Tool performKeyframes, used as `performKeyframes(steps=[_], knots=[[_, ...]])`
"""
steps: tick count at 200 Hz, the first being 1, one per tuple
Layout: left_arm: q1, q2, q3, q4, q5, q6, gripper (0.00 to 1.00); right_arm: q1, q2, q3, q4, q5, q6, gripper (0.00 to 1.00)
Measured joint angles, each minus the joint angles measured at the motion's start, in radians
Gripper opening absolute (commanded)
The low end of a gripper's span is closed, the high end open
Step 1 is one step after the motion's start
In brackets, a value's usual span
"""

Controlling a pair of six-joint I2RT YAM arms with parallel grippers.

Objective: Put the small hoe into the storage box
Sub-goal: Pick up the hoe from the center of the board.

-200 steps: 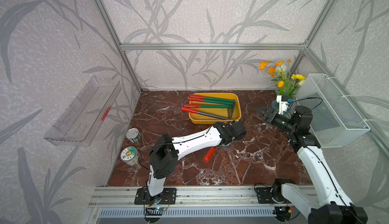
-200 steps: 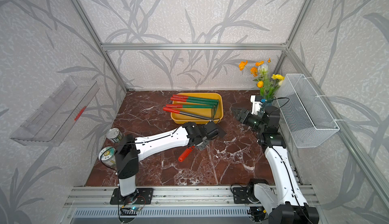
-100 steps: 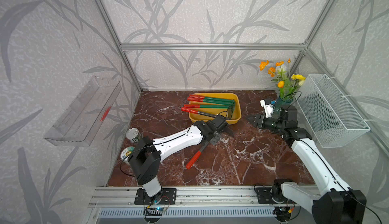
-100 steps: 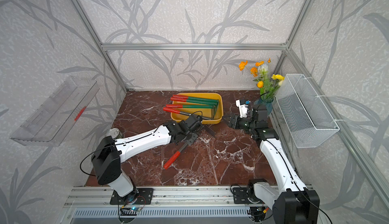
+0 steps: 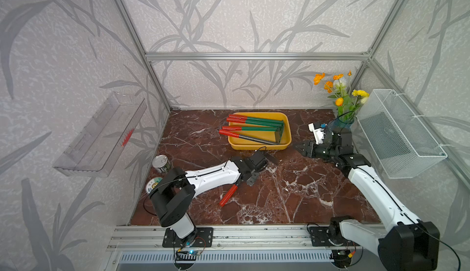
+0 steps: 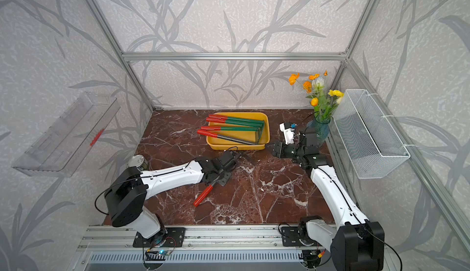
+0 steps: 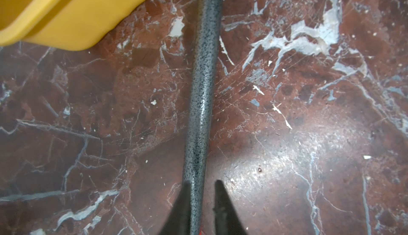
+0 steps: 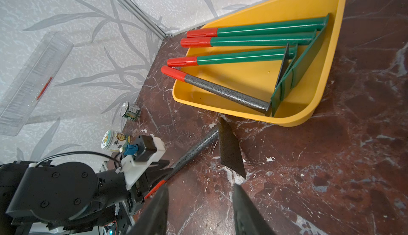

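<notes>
Left gripper (image 7: 202,183) has let go a bit, fingers (image 7: 183,205) loose round the small grey metal hoe (image 7: 202,90), which lies on the brown marble table (image 7: 287,134) beside the yellow plastic storage box (image 7: 77,24), not inside.

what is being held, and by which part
Nothing is gripped. The left gripper straddles the small hoe at its shaft near the red grip, one finger clear of it; the right gripper is empty.
</notes>
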Motion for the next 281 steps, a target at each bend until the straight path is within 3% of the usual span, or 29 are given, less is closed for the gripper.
performKeyframes(steps=[36, 127, 139, 165, 177, 217, 281], knots=[[0.033, -0.038, -0.116, 0.034, 0.063, -0.013, 0.49, 0.001, 0.029, 0.000, 0.021, 0.000, 0.001, 0.47], [0.101, 0.076, -0.100, 0.136, 0.194, 0.058, 0.50, 0.001, 0.052, 0.002, 0.039, 0.005, 0.007, 0.47], [0.101, 0.076, -0.100, 0.146, 0.199, 0.058, 0.46, 0.001, 0.053, 0.006, 0.039, 0.010, 0.008, 0.47], [0.104, 0.084, -0.101, 0.170, 0.202, 0.057, 0.17, 0.001, 0.058, 0.017, 0.048, 0.012, 0.009, 0.47], [0.105, 0.084, -0.101, 0.181, 0.207, 0.070, 0.10, 0.001, 0.063, 0.018, 0.050, 0.011, 0.008, 0.47], [0.105, 0.083, -0.101, 0.188, 0.205, 0.067, 0.00, 0.011, 0.075, 0.047, 0.019, 0.019, -0.016, 0.47], [0.105, 0.007, -0.079, 0.093, 0.201, 0.136, 0.00, 0.120, 0.081, 0.211, -0.175, 0.088, -0.181, 0.47]])
